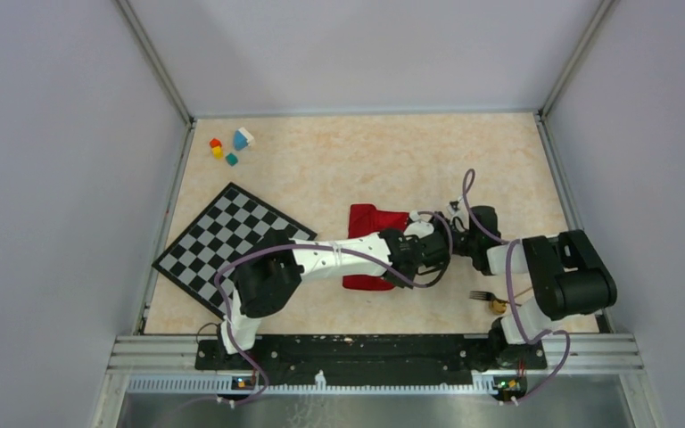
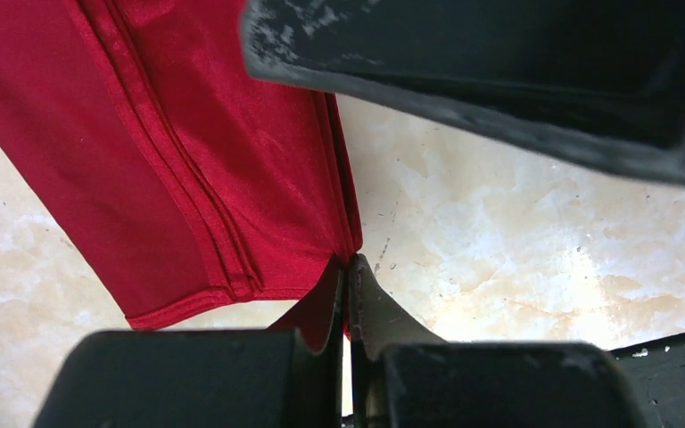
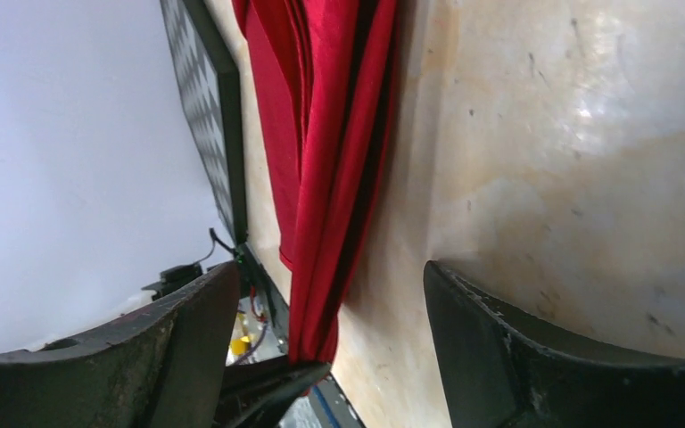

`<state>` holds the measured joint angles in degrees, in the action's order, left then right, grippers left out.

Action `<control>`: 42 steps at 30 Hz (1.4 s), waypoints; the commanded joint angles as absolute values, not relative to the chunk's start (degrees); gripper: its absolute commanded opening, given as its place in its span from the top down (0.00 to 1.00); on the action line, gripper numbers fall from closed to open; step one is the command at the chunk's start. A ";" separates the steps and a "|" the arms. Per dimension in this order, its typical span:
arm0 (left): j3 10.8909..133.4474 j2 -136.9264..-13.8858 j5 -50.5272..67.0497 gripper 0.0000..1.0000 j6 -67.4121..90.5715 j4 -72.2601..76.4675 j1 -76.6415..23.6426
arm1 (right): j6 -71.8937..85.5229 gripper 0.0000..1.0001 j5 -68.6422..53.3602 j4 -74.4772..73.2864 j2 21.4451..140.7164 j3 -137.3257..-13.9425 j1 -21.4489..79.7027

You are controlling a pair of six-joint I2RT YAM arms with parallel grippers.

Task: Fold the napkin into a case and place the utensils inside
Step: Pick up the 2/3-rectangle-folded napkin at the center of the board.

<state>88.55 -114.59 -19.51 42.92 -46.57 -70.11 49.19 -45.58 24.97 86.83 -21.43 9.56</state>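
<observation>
The red napkin (image 1: 370, 223) lies folded into a narrow oblong in the middle of the table, partly under my left arm. My left gripper (image 1: 419, 254) is shut on its right near edge; in the left wrist view the jaws (image 2: 348, 272) pinch the cloth (image 2: 187, 160) and lift that edge slightly. My right gripper (image 1: 448, 227) is open just right of the napkin. In the right wrist view its fingers (image 3: 330, 267) stand wide apart around the hanging red fold (image 3: 330, 134), not touching it. The dark fork (image 1: 482, 295) and the gold-bowled spoon (image 1: 498, 306) lie at the near right.
A black-and-white checkered mat (image 1: 232, 245) lies at the left, also in the right wrist view (image 3: 201, 98). Small coloured blocks (image 1: 230, 147) sit at the far left. Grey walls enclose the table on three sides. My right finger (image 2: 499, 80) looms above in the left wrist view.
</observation>
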 commanded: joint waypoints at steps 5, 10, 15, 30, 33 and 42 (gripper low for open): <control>87.84 -111.54 -18.88 1.00 42.39 -45.55 -69.96 | 55.83 0.32 -42.36 40.07 96.90 -22.64 11.87; 87.81 -111.53 -18.76 1.00 42.34 -45.53 -69.96 | 56.41 0.40 -41.41 42.48 101.05 -25.18 11.87; 87.63 -111.28 -18.99 1.00 42.40 -45.60 -69.96 | 56.80 0.46 -41.04 44.13 104.05 -26.85 11.87; 86.26 -110.45 -17.90 1.00 42.19 -44.04 -69.96 | 57.64 0.86 -39.48 53.61 110.75 -29.41 11.87; 85.71 -110.25 -15.41 1.00 41.50 -41.55 -69.79 | 58.34 1.00 -40.79 58.79 112.56 -29.51 11.80; 77.35 -94.99 3.19 0.26 41.64 -28.14 -60.08 | 51.21 1.00 -43.47 51.66 110.54 -32.12 11.66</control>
